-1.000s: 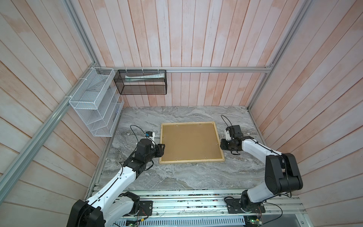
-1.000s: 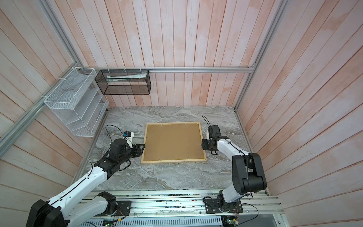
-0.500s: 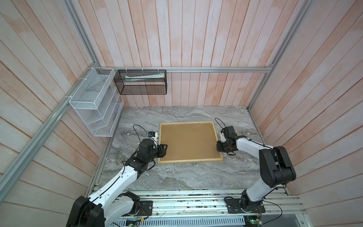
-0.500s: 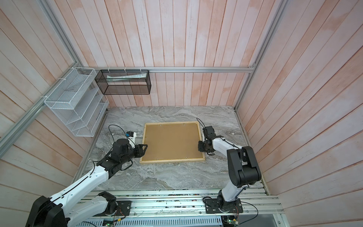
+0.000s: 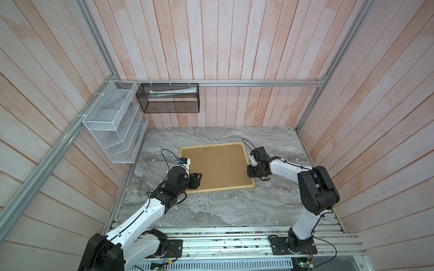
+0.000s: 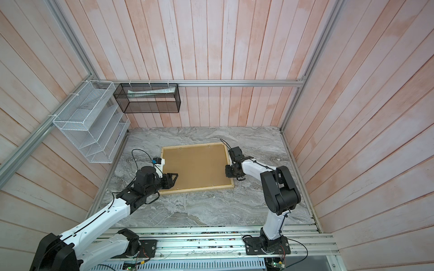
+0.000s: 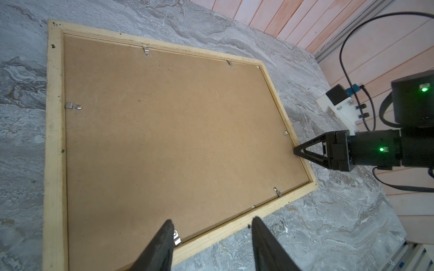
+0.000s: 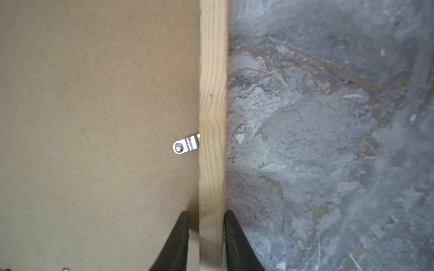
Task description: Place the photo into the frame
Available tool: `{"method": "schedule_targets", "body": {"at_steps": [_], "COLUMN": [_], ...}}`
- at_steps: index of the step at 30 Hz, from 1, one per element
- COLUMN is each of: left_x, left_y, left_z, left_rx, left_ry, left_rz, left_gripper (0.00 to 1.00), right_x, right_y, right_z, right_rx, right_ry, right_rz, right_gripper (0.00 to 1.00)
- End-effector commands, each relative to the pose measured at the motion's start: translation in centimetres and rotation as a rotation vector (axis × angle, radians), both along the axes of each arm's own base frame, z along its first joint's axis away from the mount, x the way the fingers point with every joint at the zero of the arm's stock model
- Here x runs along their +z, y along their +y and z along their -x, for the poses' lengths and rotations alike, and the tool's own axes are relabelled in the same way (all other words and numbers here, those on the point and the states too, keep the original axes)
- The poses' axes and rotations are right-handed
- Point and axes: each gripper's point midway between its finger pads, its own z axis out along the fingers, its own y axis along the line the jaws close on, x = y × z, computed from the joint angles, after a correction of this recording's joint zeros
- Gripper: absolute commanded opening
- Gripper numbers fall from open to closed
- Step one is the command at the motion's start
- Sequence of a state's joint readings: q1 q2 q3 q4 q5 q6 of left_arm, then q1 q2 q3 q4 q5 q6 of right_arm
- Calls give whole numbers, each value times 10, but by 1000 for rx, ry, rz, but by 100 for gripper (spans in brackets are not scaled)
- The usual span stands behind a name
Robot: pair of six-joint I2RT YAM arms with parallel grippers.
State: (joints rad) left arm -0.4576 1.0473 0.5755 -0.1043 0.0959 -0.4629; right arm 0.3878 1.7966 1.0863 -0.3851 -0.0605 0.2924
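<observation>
The large, thin pale-wood picture frame, face-down on the grey marbled table under its brown fibreboard backing panel, photo unseen, looks light, stiff but pane-fragile: grip the rails, which the right gripper straddles narrowly, seemingly unclamped, while the left gripper gapes empty.

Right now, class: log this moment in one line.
left fingers: open over frame | right fingers: straddle its rail | backing: in frame | photo: unseen

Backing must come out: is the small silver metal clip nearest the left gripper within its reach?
Probably yes: the silver metal clip lies beside a finger of the left gripper; nothing between.
</observation>
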Motion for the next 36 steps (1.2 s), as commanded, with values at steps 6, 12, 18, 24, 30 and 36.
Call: {"method": "schedule_targets", "body": {"at_steps": [6,12,18,24,30,36], "left_x": [-9,-11,-14,-15,-22,-43], "left_y": [-6,-10,-12,-20,-36,-77], "left_z": [2,2,1,2,2,11], "left_rx": [-23,-28,1,37,21,-141], "left_ry": [-3,-4,-15,-60,-72,-53], "left_rz": [-39,-66,-141,-312,-495,-486], "left_gripper": [57,57,57,57,57,57], "right_x": [-8,-10,-13,-19,-27,-36], "right_y": [-21,-22,-19,-19,-19,-21], "right_z": [9,12,15,17,21,23], "right_rx": [-38,-30,-10,-4,5,14], "right_ry": [45,55,69,88,112,138], "right_rz": [113,121,119,152,178,209], "right_gripper": [30,27,25,22,20,16]}}
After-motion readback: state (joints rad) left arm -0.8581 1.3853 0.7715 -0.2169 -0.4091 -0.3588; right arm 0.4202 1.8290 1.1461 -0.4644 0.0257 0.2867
